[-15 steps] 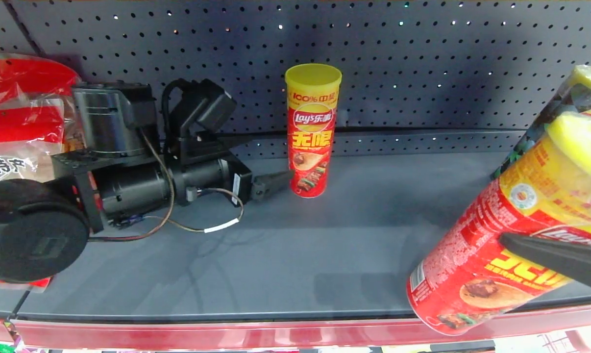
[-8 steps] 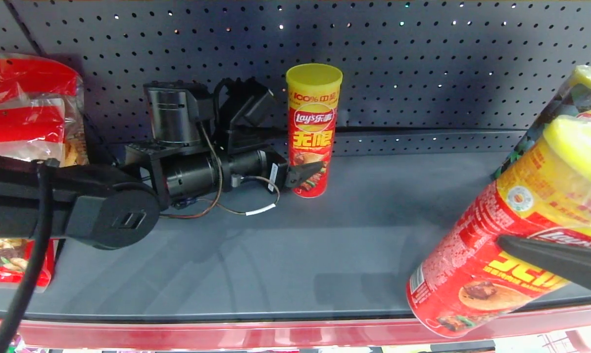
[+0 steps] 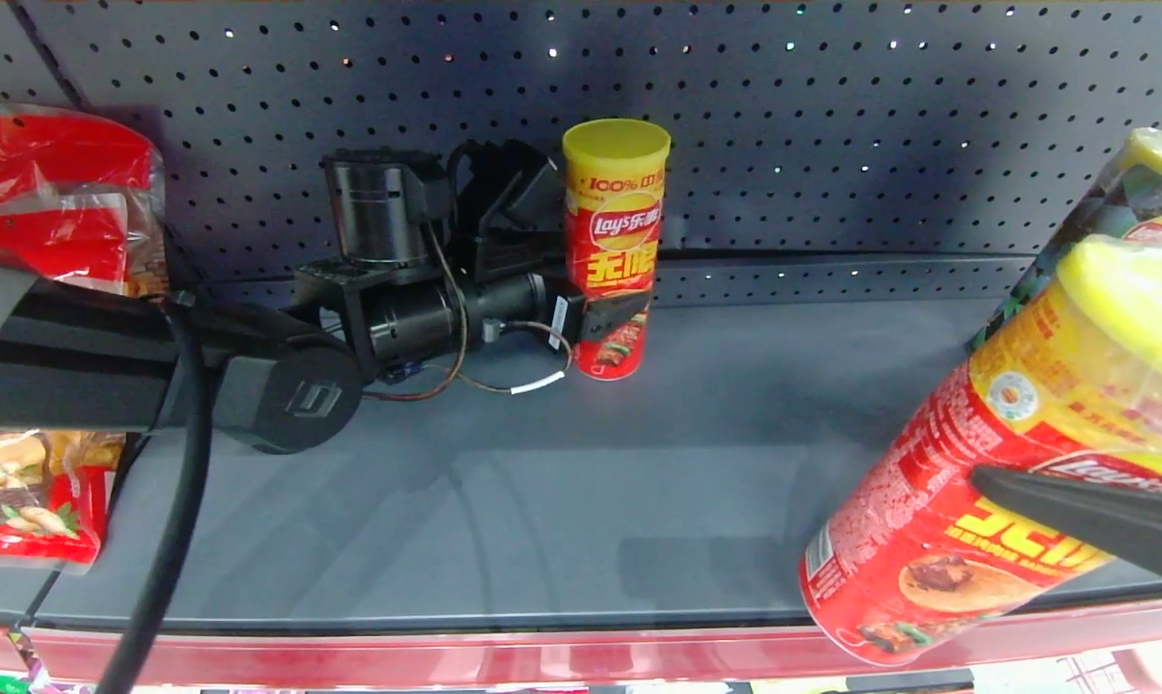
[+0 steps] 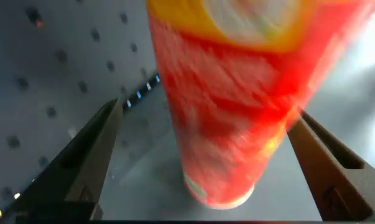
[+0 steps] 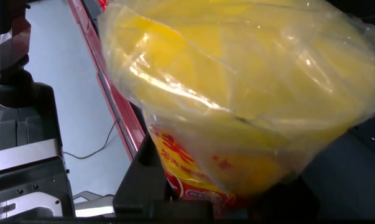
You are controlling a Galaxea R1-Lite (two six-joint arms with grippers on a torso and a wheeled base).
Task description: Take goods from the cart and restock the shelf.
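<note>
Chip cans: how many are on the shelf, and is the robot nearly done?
One can stands upright at the back of the shelf, but that is not done yet. The open left end effector sits around it. The right end effector holds a wrapped pack of cans, tilted over the shelf's front edge. That pack is not yet set down.

Dark grey shelf (image 3: 562,501) fills mid-frame, with a red front lip (image 3: 446,660) along the bottom and a perforated pegboard (image 3: 831,125) behind. One chip can (image 3: 618,241), yellow lid, stands on it at upper centre, near the back. Red snack bags (image 3: 51,202) sit at the far left edge.
</note>
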